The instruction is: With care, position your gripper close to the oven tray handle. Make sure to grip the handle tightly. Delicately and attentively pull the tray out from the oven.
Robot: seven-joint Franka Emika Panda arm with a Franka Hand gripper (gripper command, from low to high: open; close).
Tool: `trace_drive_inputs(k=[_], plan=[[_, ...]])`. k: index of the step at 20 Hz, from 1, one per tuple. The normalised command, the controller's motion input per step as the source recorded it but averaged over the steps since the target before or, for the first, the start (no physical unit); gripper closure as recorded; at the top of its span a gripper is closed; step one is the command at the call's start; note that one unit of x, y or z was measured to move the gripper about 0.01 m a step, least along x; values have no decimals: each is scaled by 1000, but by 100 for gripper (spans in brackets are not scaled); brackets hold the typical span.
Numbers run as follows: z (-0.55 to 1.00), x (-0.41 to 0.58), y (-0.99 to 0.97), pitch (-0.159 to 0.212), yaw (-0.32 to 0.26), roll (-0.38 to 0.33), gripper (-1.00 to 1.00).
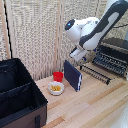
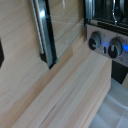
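My gripper (image 1: 79,55), a white boxy hand on the bulky white arm, hangs above the table just off the oven's front. It holds nothing and seems open. The black-and-grey oven (image 1: 114,50) stands at the exterior view's right. The open glass door (image 1: 106,63) sticks out of its front. The thin dark oven door handle (image 1: 94,73) runs along its front edge, below the gripper and apart from it. In the wrist view the handle (image 2: 43,33) crosses the wood. The oven's knobs (image 2: 96,42) show beside it, and one dark finger (image 2: 1,52) shows at the frame edge.
An upright dark blue slab (image 1: 72,75) stands just beside the open door's end. A red cup (image 1: 58,76) and a white bowl of food (image 1: 56,88) sit on the wooden table (image 1: 90,107). A big black fabric case (image 1: 19,95) fills the exterior view's left. A reed screen stands behind.
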Motion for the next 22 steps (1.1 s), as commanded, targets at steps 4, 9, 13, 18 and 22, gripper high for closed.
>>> trace_drive_inputs(k=[4,9,13,18,22], plan=[[0,0,-584,57,101,-189,-100],[0,0,-606,10,64,-242,-100],[-41,11,-551,0,62,-280,-100],[-187,120,-485,1,110,-258,-100],[-171,54,-410,51,189,-187,-100]])
